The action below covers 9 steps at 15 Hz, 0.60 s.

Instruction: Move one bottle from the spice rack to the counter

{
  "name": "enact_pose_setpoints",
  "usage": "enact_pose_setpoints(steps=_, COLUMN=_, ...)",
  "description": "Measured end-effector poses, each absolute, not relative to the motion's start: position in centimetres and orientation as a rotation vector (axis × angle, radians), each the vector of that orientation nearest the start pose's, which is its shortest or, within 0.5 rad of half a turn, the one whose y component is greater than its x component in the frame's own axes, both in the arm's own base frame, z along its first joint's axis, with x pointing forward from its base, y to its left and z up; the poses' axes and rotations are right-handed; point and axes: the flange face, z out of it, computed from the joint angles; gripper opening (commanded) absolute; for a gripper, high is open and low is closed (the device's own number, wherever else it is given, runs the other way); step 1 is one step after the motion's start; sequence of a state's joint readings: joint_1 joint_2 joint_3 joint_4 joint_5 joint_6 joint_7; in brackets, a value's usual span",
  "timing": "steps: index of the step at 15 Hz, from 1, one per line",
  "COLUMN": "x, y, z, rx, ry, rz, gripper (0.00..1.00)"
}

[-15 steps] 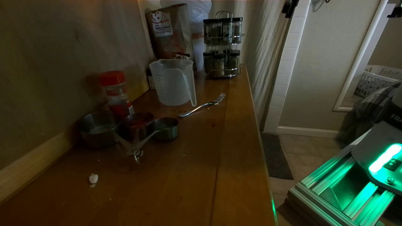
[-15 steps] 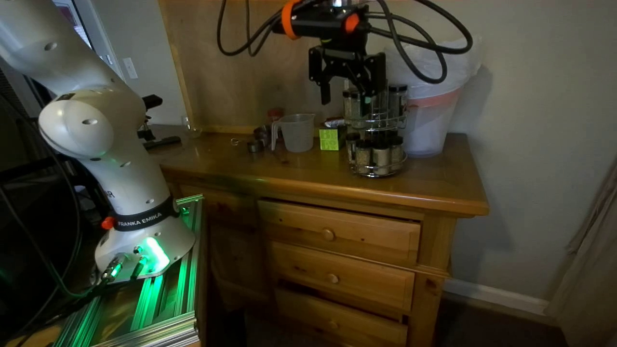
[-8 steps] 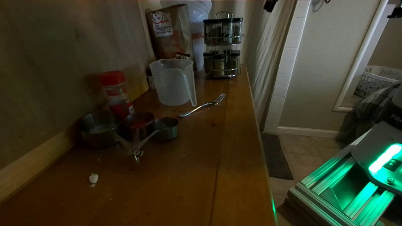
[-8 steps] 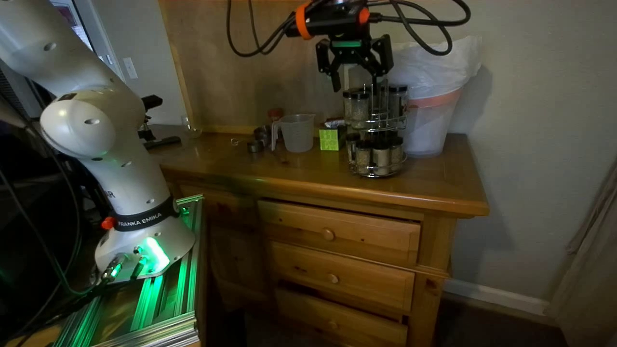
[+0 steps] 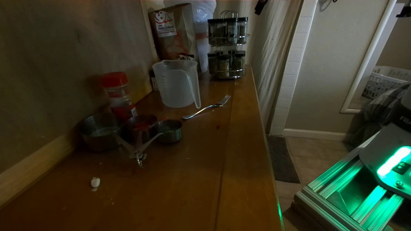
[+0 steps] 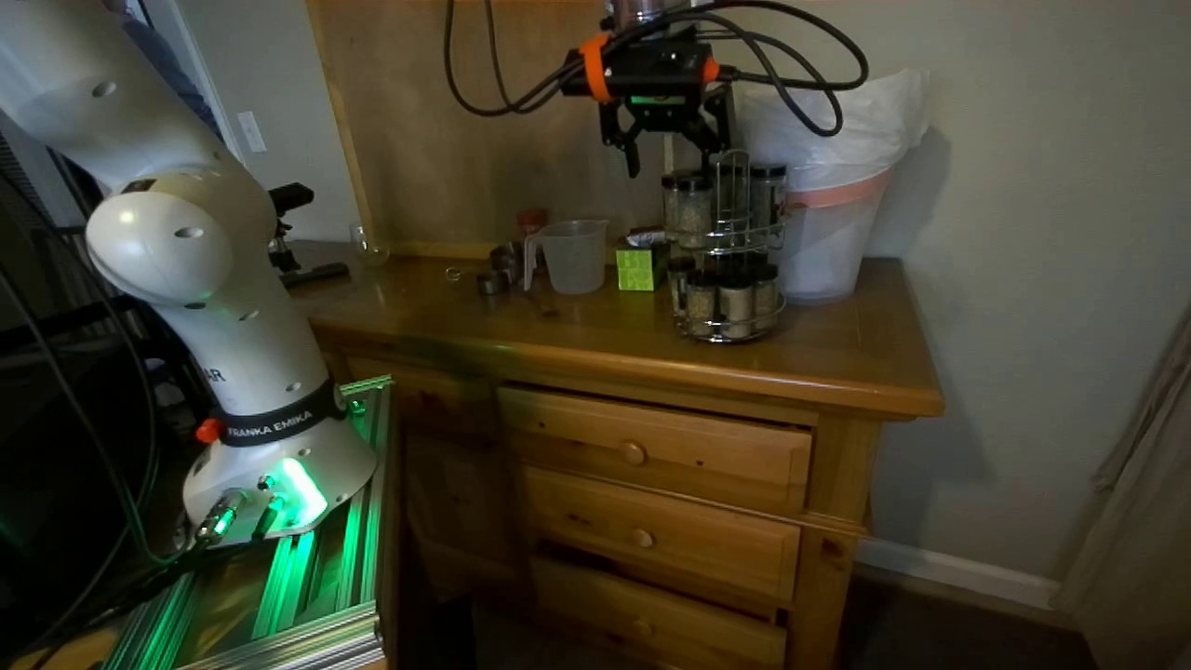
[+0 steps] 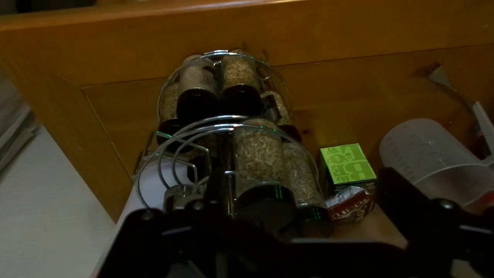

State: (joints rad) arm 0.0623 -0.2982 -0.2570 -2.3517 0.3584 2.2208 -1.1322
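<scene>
The spice rack (image 6: 732, 337) is a two-tier wire stand of small glass jars with dark lids, on the glossy brown wooden counter (image 6: 577, 335). It also shows in an exterior view (image 5: 228, 77) and the wrist view (image 7: 227, 126). My gripper (image 6: 670, 166) is open and empty at the height of the upper tier's lids, above its left part. In the wrist view the fingers (image 7: 301, 179) stand wide apart. An upper-tier jar of pale flakes (image 7: 262, 158) and a second upper jar (image 7: 302, 173) lie between them in the picture. The gripper's body hides part of the lids.
A green box (image 6: 636, 268) and a clear measuring pitcher (image 6: 574, 259) stand left of the rack. A white lined bin (image 6: 823, 242) stands close behind it. A fork (image 5: 207, 109), metal measuring cups (image 5: 170, 131) and a red-lidded container (image 5: 118, 96) are on the counter. Loose cables (image 6: 521, 107) hang around the wrist.
My gripper has risen and its tilt has changed; its fingertips no longer overlap the jars as low. In an exterior view its dark tip moved left along the top edge. The rack and jars have not moved.
</scene>
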Motion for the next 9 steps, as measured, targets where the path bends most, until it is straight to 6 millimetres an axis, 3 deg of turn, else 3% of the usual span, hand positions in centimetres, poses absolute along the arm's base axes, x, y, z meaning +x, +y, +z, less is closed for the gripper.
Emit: enact_pose_setpoints(steps=9, x=47.4, y=-8.5, z=43.3, rx=-2.622, ry=-1.204, rz=-0.491, gripper=1.0)
